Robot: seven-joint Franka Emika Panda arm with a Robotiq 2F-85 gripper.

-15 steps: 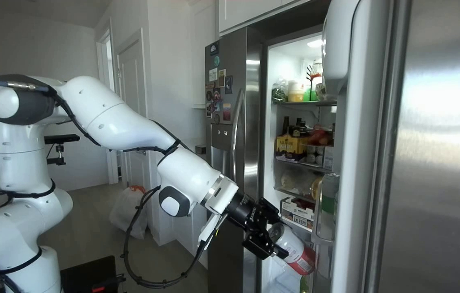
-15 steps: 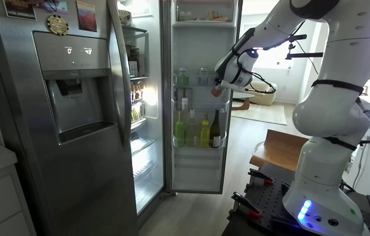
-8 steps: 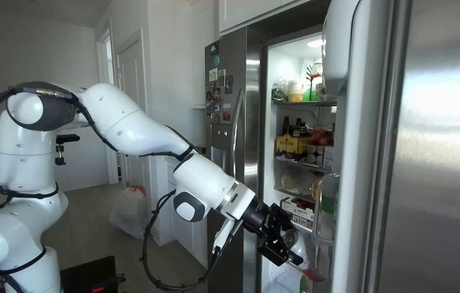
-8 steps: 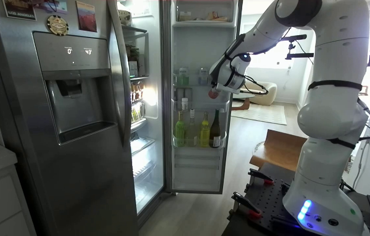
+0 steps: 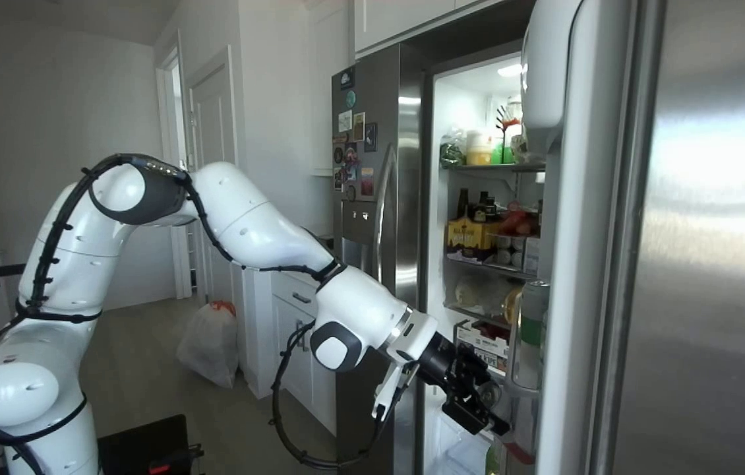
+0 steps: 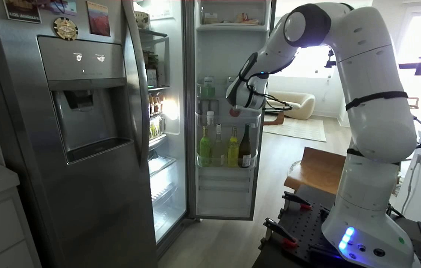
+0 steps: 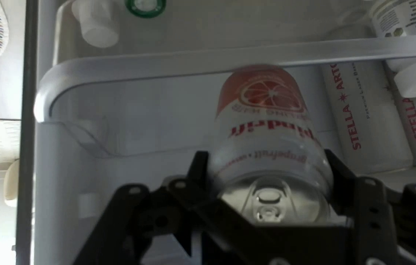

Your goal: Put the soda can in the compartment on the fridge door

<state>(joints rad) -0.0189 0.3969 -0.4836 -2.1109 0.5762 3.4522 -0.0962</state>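
Well, starting from the left in an exterior view, the arm (image 5: 257,227) stands up from its lower joints with a lean to the right, and its dark-capped elbow makes the highest bend. Past that, the forearm slants down to the right in one long diagonal, ending low down. There the gripper (image 7: 268,165) pinches the soda can (image 7: 268,141), a finger on either side of it close to the lid end. The soda can is tilted, silver lid facing back at the gripper and red end pointing away to the door compartment (image 7: 156,65). In the wrist view that end sits right at the compartment's rim; whether the two touch, I cannot tell. To the right of the soda can there, two pale containers (image 7: 373,117) lettered STELLA show. Furthest right, in an exterior view, the fridge door (image 5: 709,264) stands open.
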